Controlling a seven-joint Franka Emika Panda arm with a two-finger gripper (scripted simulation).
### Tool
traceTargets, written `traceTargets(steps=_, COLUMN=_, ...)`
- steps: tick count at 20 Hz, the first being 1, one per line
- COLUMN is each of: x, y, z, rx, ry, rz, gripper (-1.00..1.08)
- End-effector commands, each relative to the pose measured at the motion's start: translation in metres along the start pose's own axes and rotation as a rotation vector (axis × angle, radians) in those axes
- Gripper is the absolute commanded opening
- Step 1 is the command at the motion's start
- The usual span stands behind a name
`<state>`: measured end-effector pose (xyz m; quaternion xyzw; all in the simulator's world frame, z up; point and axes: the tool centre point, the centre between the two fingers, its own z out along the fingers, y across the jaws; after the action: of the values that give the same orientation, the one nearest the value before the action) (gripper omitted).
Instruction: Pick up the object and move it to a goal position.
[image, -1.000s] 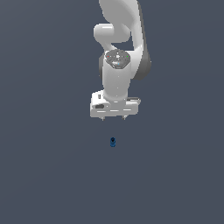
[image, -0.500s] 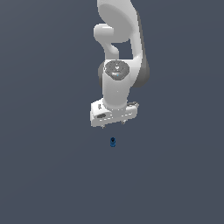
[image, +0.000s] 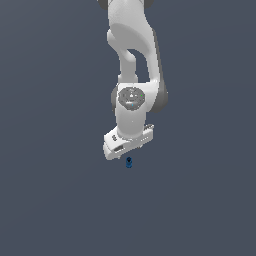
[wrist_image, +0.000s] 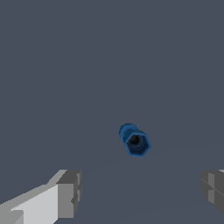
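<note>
object (wrist_image: 134, 140) sits clear on bare grey floor (image: 55, 200), just beyond the widely spread jaws.

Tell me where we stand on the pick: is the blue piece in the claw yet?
Not yet. Done: the claw is positioned over the blue piece, with its fingers spread wide either side in the wrist view. In hand: the approach; the exterior view shows the piece just below the claw, untouched on the grey surface. Left: closing on it, lifting and carrying it to the goal, which no view shows.
</note>
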<state>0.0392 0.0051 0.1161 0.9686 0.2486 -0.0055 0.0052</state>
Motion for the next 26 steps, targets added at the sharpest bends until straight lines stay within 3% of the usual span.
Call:
traceTargets(steps=1, x=0.004, y=0.003, z=0.007, rx=0.002, ry=0.005, rz=-0.049, gripper=1.0)
traceTargets(steps=9, x=0.011, y=0.007, z=0.021, rx=0.006, ry=0.013, rz=-0.135, gripper=1.0)
traceTargets(steps=17, x=0.012, y=0.008, z=0.026, rx=0.006, ry=0.013, rz=-0.141, gripper=1.0)
traceTargets(steps=26, x=0.011, y=0.007, z=0.066, rx=0.006, ry=0.013, rz=-0.145, gripper=1.0)
